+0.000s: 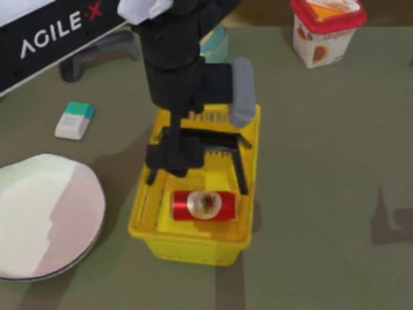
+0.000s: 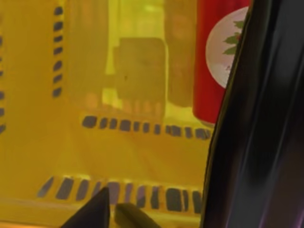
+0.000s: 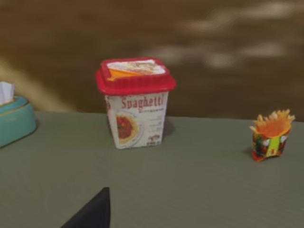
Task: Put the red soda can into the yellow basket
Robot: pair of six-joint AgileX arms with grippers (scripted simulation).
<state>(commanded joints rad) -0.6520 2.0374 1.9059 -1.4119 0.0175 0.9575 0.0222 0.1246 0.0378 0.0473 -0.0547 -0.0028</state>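
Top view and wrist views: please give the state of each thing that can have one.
red soda can: lying on its side inside the basket, released.
yellow basket: upright, handle standing up.
left gripper: above the basket, holding nothing.
spaghetti tub: upright, lid on.

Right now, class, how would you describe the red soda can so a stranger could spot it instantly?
Find the yellow basket mid-table, under the left gripper. The red soda can lies on its side inside, at the basket's near end. Unlike the red-lidded spaghetti tub, it is small, all red, with a round white label.

red can with white label, yellow slotted basket
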